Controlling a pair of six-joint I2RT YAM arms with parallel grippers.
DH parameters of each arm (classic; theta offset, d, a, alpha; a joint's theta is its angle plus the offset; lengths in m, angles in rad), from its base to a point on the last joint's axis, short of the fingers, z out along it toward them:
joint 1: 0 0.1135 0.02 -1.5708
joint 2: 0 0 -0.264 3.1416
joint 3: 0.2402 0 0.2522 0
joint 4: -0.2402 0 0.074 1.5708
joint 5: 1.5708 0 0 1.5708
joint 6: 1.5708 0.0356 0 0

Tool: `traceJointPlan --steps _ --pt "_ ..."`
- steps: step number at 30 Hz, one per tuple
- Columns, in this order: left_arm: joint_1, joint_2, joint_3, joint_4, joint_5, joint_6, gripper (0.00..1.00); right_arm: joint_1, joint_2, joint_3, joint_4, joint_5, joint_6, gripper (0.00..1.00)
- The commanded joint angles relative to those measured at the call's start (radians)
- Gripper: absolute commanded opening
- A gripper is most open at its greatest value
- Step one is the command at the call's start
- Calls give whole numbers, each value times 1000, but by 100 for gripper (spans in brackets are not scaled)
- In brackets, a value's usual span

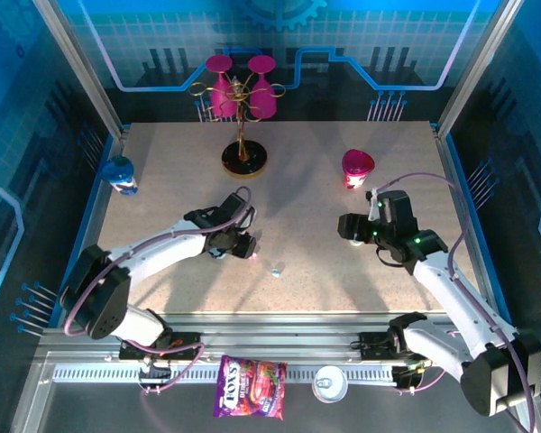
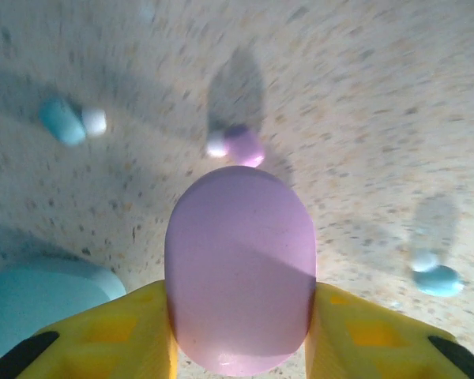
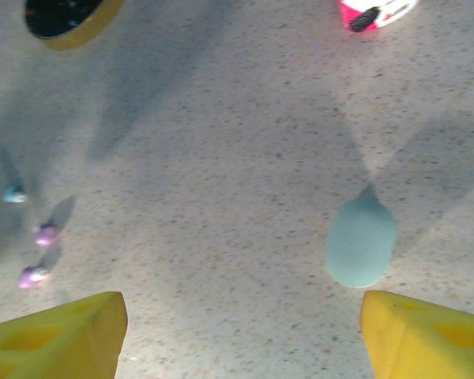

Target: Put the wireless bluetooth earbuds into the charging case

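Left end effector (image 2: 238, 294) is clenched on the pink case (image 2: 241, 260), with yellow fingers (image 2: 134, 332) pressed to both flanks and the rounded nose poking out ahead. On the worktop (image 2: 363, 95) beyond it, starting at the left: a blue bud (image 2: 63, 120) in the upper left, a pink bud (image 2: 243, 146) dead centre just past the case's nose, and a second blue bud (image 2: 436, 276) at right. All three lie loose and well apart.

They look feather-light, hard and glossy, so my guess is they'll skid or roll at a nudge. Pinch one across its fat body, fingertips low, with a gentle squeeze. The case is a smooth pebble too, and likely to squirt out if gripped off-centre.

From above, the left arm (image 1: 162, 248) lies stretched low towards mid-frame, wrist tipped down. Over to the right arm (image 1: 433, 262): elbow folded, reaching inward. The right end effector (image 3: 241, 308) is released, jaws wide and holding nothing, with a teal case (image 3: 362, 241) lying just ahead, right of centre.
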Motion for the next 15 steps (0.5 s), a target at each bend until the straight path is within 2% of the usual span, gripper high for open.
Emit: traceJointPlan --steps 1,6,11,15 --pt "-34 -71 21 71 49 147 40 7 -23 53 -17 -165 44 77" --pt "-52 -114 -42 339 233 331 40 4 -9 83 26 -407 108 75" --pt "-64 -125 -76 559 356 371 34 4 28 110 41 -559 169 71" --pt "-93 -127 -90 640 431 426 34 13 68 101 87 -633 237 70"
